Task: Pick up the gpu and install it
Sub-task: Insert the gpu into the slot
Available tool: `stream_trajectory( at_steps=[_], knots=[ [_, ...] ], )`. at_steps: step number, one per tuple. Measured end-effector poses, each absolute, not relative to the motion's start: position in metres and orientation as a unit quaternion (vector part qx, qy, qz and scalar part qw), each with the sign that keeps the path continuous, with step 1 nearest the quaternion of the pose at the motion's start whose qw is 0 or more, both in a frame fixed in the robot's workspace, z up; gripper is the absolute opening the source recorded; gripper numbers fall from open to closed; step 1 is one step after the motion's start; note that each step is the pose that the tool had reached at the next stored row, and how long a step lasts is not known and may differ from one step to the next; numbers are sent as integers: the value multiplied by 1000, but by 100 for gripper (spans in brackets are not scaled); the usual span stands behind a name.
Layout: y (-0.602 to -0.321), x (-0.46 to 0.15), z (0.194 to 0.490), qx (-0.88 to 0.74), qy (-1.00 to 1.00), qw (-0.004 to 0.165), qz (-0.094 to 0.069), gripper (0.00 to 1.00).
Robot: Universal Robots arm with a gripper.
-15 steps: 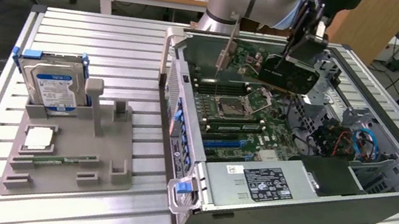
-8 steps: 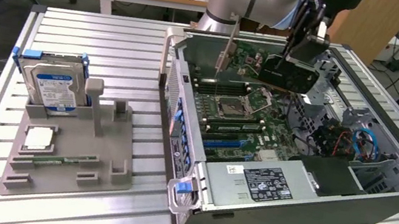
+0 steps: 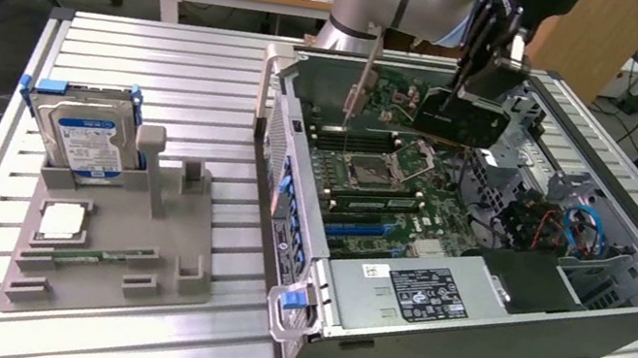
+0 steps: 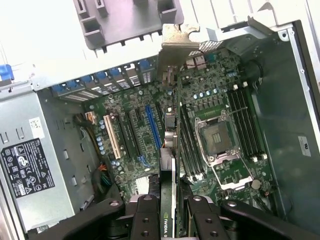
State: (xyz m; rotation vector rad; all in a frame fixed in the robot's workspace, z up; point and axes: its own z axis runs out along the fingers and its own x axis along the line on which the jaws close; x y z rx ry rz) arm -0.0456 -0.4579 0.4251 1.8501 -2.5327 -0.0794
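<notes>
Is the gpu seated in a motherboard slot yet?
No. The tool holds the gpu in the air above the motherboard, clear of the slots.

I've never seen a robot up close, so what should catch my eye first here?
The robot's gripper holds a graphics card upright over the open computer case, in the middle of the exterior view. At that view's left, a blue-labelled hard drive stands in a grey holder.
</notes>
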Motion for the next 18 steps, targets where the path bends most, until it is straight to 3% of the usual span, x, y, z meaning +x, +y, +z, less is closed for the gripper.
stream_trajectory(
  at_steps=[18],
  knots=[
    [-458, -46, 425, 629, -777, 3, -25, 26]
  ],
)
